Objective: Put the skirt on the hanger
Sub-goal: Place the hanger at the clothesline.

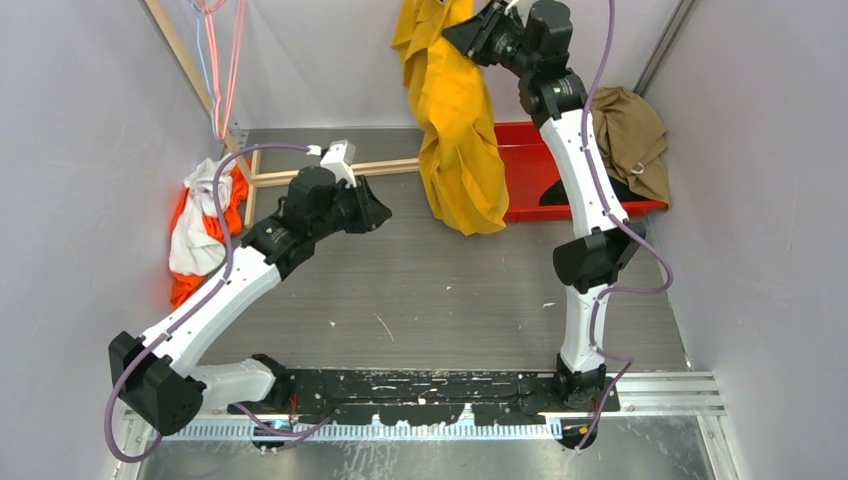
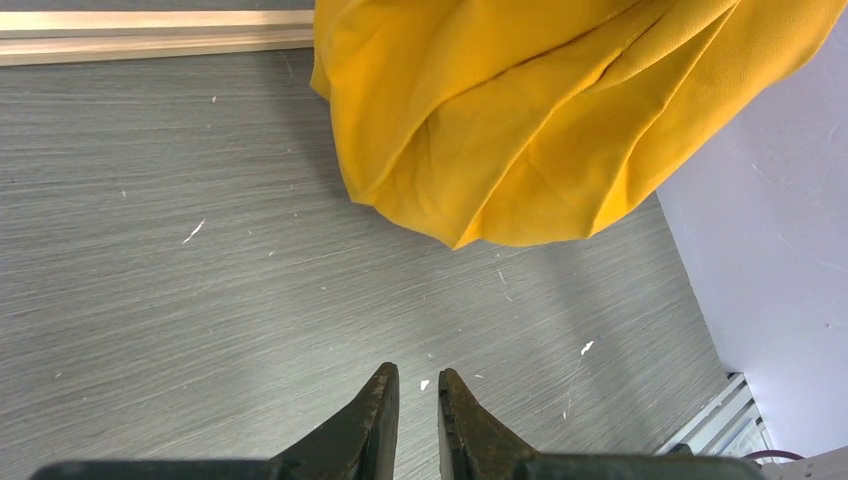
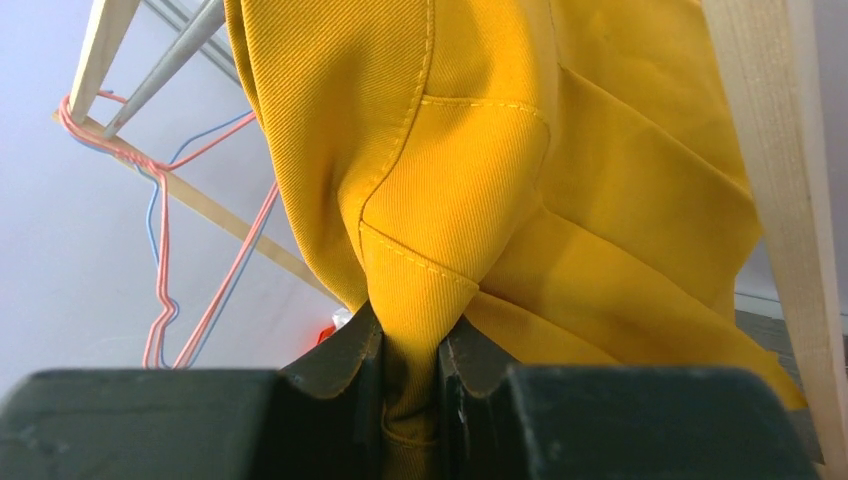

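At upper centre, the right hand (image 1: 470, 35) is clamping the mustard-yellow fabric skirt (image 1: 460, 130) aloft. The left hand (image 2: 417, 385) is hovering slightly parted and empty; the pink wire hanger (image 3: 160, 320) is hanging bare.

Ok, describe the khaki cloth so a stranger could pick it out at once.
Go to the far right corner of the table, where a red bin sits. The cloth is draped over the bin's right end. It is dull khaki, unlike the bright yellow skirt hanging left of it.
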